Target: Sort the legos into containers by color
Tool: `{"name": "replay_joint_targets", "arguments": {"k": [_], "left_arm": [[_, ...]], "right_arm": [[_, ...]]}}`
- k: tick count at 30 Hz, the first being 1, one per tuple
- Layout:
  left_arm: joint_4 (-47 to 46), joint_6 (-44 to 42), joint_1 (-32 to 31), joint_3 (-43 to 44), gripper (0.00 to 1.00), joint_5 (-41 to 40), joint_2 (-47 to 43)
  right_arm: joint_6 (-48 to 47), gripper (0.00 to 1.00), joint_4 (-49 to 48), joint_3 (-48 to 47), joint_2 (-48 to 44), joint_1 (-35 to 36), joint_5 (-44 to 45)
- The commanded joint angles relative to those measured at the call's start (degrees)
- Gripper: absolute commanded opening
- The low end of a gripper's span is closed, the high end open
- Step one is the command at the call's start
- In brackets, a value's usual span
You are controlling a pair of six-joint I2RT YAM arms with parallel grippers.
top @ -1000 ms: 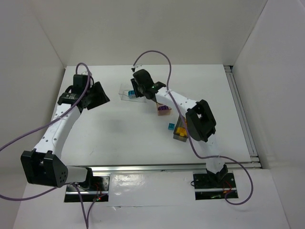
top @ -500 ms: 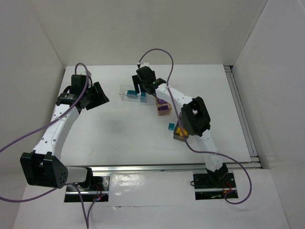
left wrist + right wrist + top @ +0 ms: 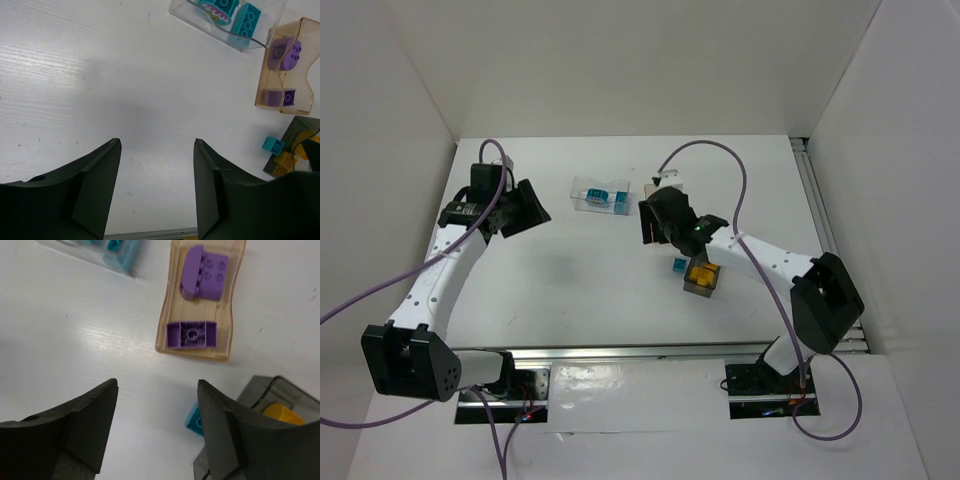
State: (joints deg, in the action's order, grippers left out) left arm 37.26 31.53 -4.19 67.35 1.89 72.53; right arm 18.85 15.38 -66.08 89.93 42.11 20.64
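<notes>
Bare table (image 3: 100, 75) beneath the left hand (image 3: 157, 150); tan bin (image 3: 197, 311), grey bin (image 3: 265, 392) (teal brick (image 3: 194, 419) between) stand close together.

Overhead from high behind, looking down on the table (image 3: 570, 290); wrists close above, facing down; both sharing the tan bin (image 3: 195, 354).

The clear container (image 3: 190, 12) lies far left of the three and holds teal bricks (image 3: 245, 20). Just right of it, the orange-tan container (image 3: 197, 310) holds two purple bricks (image 3: 205, 272); the nearer one shows its hollow underside. The dark grey container (image 3: 701, 291), nearer and more right, holds yellow bricks (image 3: 701, 271). One loose teal brick (image 3: 678, 265) sits on the bench (image 3: 570, 270), just beside the grey container's left side.
</notes>
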Motion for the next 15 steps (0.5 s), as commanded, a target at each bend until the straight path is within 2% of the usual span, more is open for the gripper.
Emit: {"name": "replay_joint_targets", "arguments": {"k": [1, 7, 15], "left_arm": [[-1.40, 0.11, -0.29, -0.12, 0.67, 1.19, -0.81], [-1.92, 0.64, -1.35, -0.64, 0.65, 2.59, -0.81], [-1.92, 0.64, -1.88, -0.12, 0.65, 2.06, -0.29]], "right_arm": [[4.00, 0.74, 0.53, 5.08, 0.60, -0.27, -1.65], [6.89, 0.77, 1.05, 7.02, 3.92, -0.27, -2.19], [11.12, 0.81, 5.71, 10.09, 4.64, -0.80, 1.67]]}}
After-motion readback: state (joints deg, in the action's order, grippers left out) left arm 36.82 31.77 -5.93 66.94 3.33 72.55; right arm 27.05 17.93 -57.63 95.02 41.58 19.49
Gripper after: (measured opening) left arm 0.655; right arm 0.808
